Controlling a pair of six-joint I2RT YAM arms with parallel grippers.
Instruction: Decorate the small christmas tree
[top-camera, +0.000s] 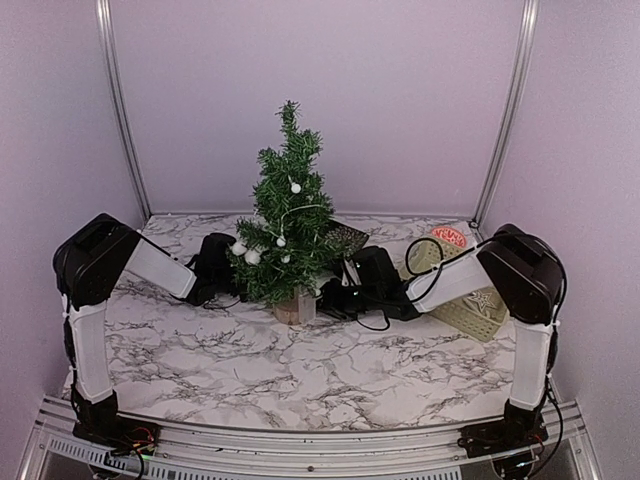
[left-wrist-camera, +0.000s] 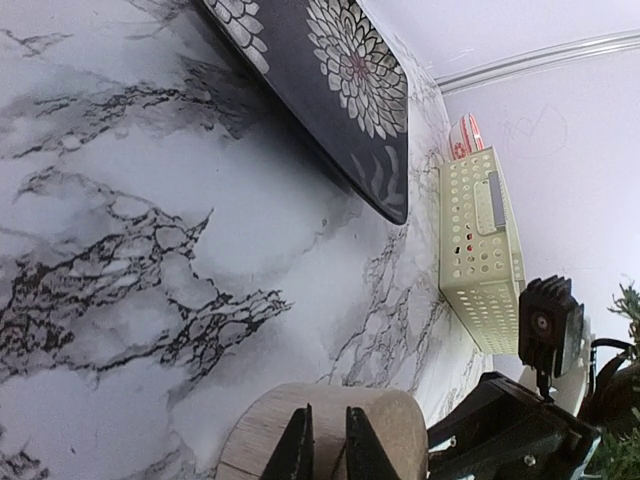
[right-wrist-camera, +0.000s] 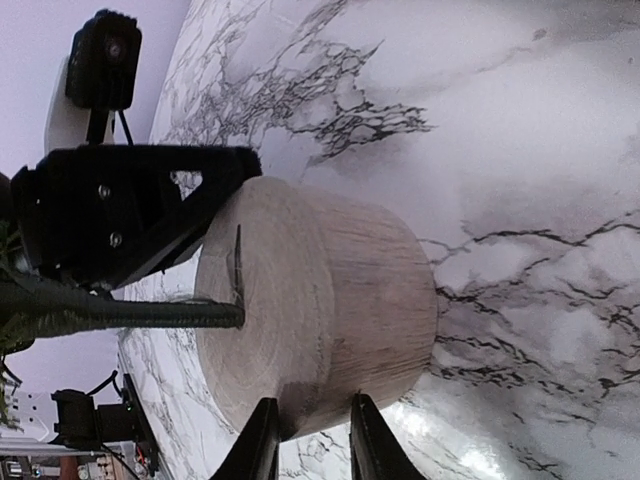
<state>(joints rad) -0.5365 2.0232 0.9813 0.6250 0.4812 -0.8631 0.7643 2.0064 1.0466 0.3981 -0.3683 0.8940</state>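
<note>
Left pincer (left-wrist-camera: 328, 415): fingers drawn to a narrow slit, with nothing visible between them. The log-slice base (left-wrist-camera: 390, 425) lies directly beyond its tips.

Right pincer (right-wrist-camera: 313, 405): fingers narrowly parted and empty, set at the near rim of the same base (contact cannot be confirmed).

In the right wrist view the trunk (right-wrist-camera: 130, 315) enters the centre of the base. The left pincer's black body sits just beside it.

The small christmas tree (top-camera: 290, 215) stands upright at the middle of the counter (top-camera: 300, 370), between the two arms. Its branches carry white balls (top-camera: 252, 257) and a pale strand.

A dark flower-patterned tray (left-wrist-camera: 335, 80) sits behind the tree. A pale perforated basket (top-camera: 472, 308) rests to the right, apart from the tree, with a red-and-white item (top-camera: 450, 237) at its far end.
</note>
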